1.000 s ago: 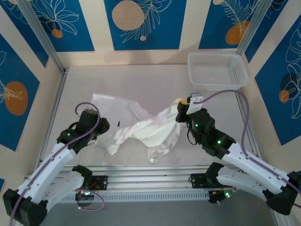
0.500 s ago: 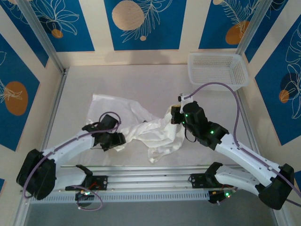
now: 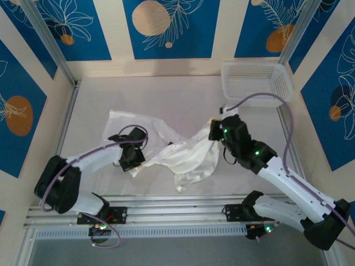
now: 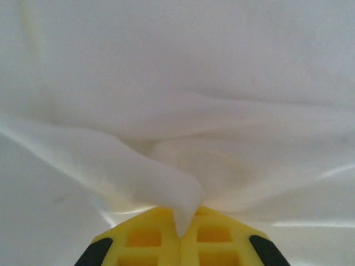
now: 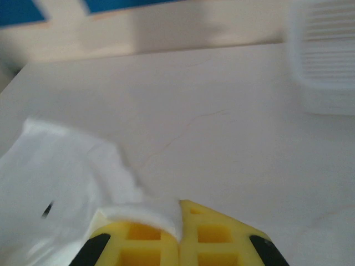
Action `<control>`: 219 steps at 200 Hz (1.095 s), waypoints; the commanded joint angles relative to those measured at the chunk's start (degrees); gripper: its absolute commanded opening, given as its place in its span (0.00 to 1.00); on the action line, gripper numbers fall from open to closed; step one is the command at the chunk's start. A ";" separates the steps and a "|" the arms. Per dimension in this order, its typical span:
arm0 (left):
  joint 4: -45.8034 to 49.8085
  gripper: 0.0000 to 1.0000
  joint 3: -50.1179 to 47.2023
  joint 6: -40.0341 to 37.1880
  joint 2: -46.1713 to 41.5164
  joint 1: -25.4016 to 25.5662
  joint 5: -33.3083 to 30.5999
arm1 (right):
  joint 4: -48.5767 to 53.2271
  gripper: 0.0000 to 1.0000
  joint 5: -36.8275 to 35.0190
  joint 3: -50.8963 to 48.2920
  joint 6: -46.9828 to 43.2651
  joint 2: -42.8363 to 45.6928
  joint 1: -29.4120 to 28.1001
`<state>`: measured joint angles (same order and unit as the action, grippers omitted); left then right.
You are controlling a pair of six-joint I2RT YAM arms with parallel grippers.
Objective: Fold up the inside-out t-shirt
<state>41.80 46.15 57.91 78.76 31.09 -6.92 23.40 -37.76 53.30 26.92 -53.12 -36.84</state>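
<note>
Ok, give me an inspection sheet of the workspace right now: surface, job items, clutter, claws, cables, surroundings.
Surface: pale table, no spills seen.
Job's things: white t-shirt, crumpled and twisted across mid-table, not folded.
Clutter: white mesh basket at the far right corner, apart from the shirt.
Claws: left claw shut on a pinched fold of the t-shirt; right claw shut on its edge.
Cables: right arm's cable, purple, loops up close to the basket; left arm's cable arcs over the wrist above the cloth.
Surroundings: blue leaf-print wall panels and metal frame posts.
</note>
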 commanded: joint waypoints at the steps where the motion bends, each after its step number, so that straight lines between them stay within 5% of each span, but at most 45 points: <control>1: 7.23 0.00 4.35 -5.09 -8.99 -6.08 -8.05 | 6.82 0.00 -6.18 6.01 3.57 3.72 9.83; 17: 10.72 0.00 8.88 -9.93 -14.41 -11.98 -9.47 | 8.77 0.00 -6.16 9.47 2.23 7.51 18.79; 35: 13.45 0.00 16.32 -15.50 -18.30 -16.06 -3.53 | 10.69 0.00 -2.69 15.16 0.93 11.02 25.07; 63: 12.69 0.00 28.12 -21.13 -22.71 -16.10 6.26 | 10.62 0.00 1.17 23.52 -1.81 14.23 25.55; 118: 8.44 0.00 30.99 -26.49 -18.48 -16.13 5.93 | 11.46 0.00 3.49 29.76 -3.27 12.10 25.50; 159: -5.66 0.00 19.90 -22.12 -6.77 -16.08 5.38 | 11.90 0.00 6.17 17.25 -0.80 4.86 25.51; 204: -8.15 0.32 17.98 -24.29 1.74 -16.11 -5.57 | 7.98 0.00 10.77 2.18 5.81 4.79 25.59; 219: -5.74 0.35 19.15 -25.35 1.57 -15.24 -6.81 | 7.07 0.00 10.78 0.71 5.63 5.62 25.50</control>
<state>36.29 62.50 34.85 81.89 15.59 -7.70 34.94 -28.60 54.48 29.85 -51.31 -11.60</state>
